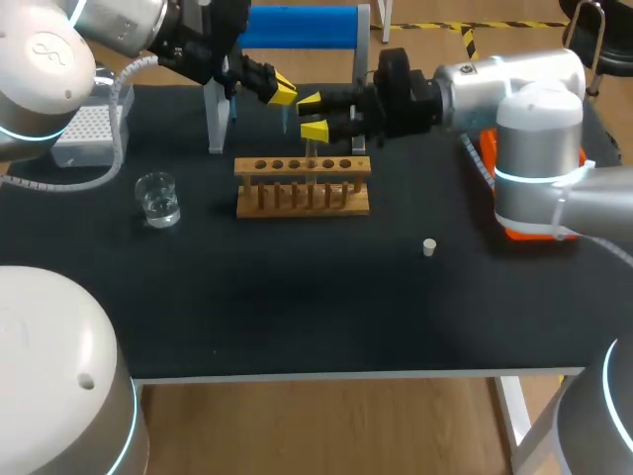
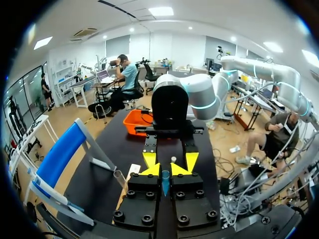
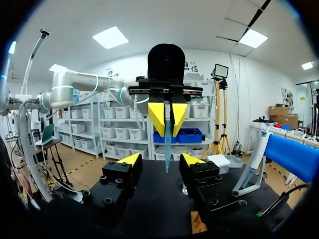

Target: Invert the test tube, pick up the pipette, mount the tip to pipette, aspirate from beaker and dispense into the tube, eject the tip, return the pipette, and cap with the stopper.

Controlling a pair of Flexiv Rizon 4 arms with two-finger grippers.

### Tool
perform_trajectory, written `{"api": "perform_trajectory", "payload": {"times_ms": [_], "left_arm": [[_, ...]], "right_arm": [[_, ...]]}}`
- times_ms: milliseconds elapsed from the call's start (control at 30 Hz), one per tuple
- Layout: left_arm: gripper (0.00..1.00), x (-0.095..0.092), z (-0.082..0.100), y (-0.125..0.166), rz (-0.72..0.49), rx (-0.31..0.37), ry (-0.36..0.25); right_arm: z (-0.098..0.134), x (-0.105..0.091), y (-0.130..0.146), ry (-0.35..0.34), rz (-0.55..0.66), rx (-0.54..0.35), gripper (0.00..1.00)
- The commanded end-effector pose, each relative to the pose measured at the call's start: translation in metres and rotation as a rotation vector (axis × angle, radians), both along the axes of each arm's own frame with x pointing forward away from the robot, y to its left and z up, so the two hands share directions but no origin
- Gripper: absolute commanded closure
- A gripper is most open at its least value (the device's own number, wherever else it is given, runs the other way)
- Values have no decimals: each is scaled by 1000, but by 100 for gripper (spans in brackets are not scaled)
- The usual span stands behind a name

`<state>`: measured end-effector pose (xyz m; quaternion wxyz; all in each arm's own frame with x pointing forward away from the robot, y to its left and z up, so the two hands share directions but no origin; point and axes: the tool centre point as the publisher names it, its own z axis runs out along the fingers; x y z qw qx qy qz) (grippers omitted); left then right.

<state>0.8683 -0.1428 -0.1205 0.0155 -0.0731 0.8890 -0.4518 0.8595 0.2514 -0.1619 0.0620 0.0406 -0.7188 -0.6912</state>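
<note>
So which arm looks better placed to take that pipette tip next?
Right, probably: its open end effector directly faces the pipette tip, which the left end effector pinches at the other end.

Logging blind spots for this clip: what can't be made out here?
Thin bluish pipette tip in the left hand: upper end hidden inside its grip in the right wrist view, almost invisible in the head view.
Pipette: not visible; the blue stand is cut by the head view's top edge and partly behind the left arm.
Small glass beaker: liquid level too small to read, head view.
White tip box: partly behind that arm's cable, head view.
</note>
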Motion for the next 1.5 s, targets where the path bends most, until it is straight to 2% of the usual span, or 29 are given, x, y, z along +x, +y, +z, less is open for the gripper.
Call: {"api": "perform_trajectory", "payload": {"times_ms": [33, 933, 1033, 1133, 1500], "left_arm": [[100, 0, 1, 0, 0, 3, 2], [100, 0, 1, 0, 0, 3, 2], [100, 0, 1, 0, 0, 3, 2], [100, 0, 1, 0, 0, 3, 2], [100, 0, 1, 0, 0, 3, 2]], "right_arm": [[2, -3, 6, -3, -3, 0, 52], [9, -1, 28, -6, 4, 26, 55], [10, -1, 30, -7, 7, 27, 57], [10, -2, 31, -7, 10, 27, 68], [9, -3, 33, -2, 15, 34, 70]]}}
